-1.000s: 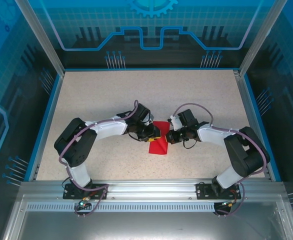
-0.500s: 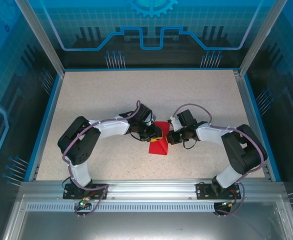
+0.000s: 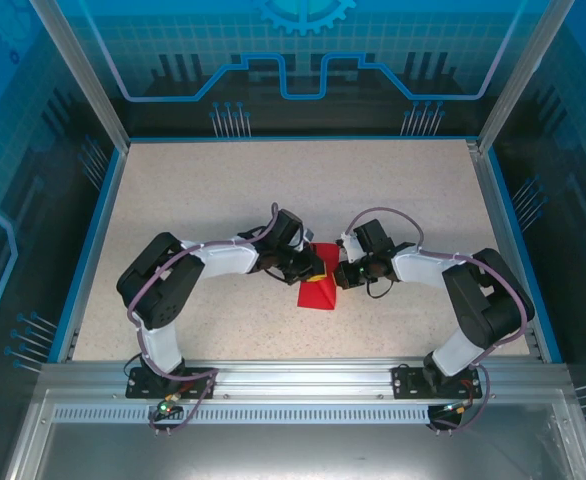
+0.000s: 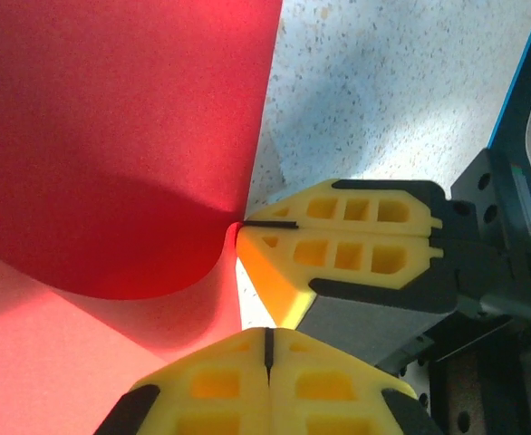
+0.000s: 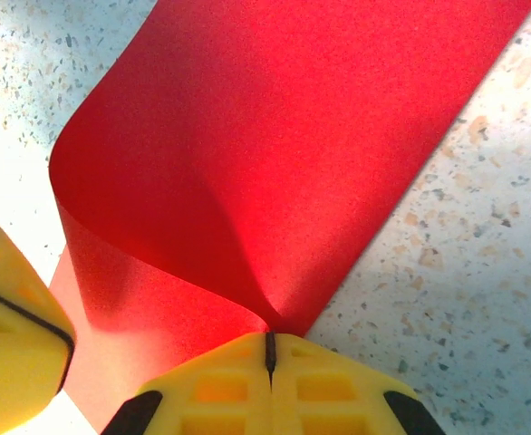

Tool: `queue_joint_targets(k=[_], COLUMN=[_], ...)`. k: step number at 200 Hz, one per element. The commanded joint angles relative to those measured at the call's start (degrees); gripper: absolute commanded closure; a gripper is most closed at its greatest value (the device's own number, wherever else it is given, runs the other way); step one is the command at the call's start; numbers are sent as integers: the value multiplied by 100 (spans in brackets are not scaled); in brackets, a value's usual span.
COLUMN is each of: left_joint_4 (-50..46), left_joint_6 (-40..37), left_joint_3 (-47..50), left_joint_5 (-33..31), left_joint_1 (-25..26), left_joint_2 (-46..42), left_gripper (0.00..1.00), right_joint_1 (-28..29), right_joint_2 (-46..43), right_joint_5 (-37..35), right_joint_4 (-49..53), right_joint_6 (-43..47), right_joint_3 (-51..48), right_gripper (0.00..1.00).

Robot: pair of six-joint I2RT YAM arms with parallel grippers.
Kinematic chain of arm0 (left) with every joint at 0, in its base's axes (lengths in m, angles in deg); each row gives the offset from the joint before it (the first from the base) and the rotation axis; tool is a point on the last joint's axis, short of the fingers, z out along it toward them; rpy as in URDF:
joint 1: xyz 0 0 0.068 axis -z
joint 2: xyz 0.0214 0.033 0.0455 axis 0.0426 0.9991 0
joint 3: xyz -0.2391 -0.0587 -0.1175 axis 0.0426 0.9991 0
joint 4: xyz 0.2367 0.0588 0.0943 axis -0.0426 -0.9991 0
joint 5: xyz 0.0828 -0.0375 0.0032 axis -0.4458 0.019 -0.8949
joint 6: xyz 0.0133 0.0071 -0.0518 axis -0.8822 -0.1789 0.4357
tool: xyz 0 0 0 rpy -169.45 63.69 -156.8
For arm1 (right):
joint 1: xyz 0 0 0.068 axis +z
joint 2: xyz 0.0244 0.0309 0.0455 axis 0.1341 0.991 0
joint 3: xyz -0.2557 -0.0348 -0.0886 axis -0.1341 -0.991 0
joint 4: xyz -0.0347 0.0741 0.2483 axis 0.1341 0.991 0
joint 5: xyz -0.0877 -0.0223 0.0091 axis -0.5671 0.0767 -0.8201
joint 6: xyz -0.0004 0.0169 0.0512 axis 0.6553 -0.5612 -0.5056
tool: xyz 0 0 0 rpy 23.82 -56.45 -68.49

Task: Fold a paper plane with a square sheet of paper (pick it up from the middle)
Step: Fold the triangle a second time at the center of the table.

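The square sheet of paper is bright red and lies mid-table between both arms, bent over itself into a loose curl. My right gripper is shut on the paper where the curl narrows to a pinch, and it meets the sheet from the right. My left gripper is shut, its tip over the sheet, well past its left edge. I cannot make out paper between its jaws. The right gripper's yellow fingers pinch the red sheet just ahead of it. The left gripper's finger overlaps the sheet's lower layer.
The speckled tabletop is bounded by a blue rim and aluminium frame posts. Both arm bases sit on the metal rail at the near edge. The two grippers stand almost tip to tip.
The left gripper's jaws have closed over the paper, near the right gripper, and the left arm has crept slightly right. The right gripper keeps its pinch, and the paper has barely moved.
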Motion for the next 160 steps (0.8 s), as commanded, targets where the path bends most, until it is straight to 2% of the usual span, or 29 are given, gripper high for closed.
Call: queue_joint_targets(k=[1, 160], left_joint_4=[311, 577], left_joint_6=[183, 288], left_joint_3=[166, 325], left_joint_5=[206, 175], left_joint_1=[52, 54], left_joint_2=[83, 228], left_gripper=[100, 100], right_joint_1=[-79, -80], right_joint_2=[-29, -34], right_joint_5=[-59, -43], right_joint_4=[87, 78], right_joint_6=[45, 56], right_joint_3=[74, 80], right_gripper=[96, 96])
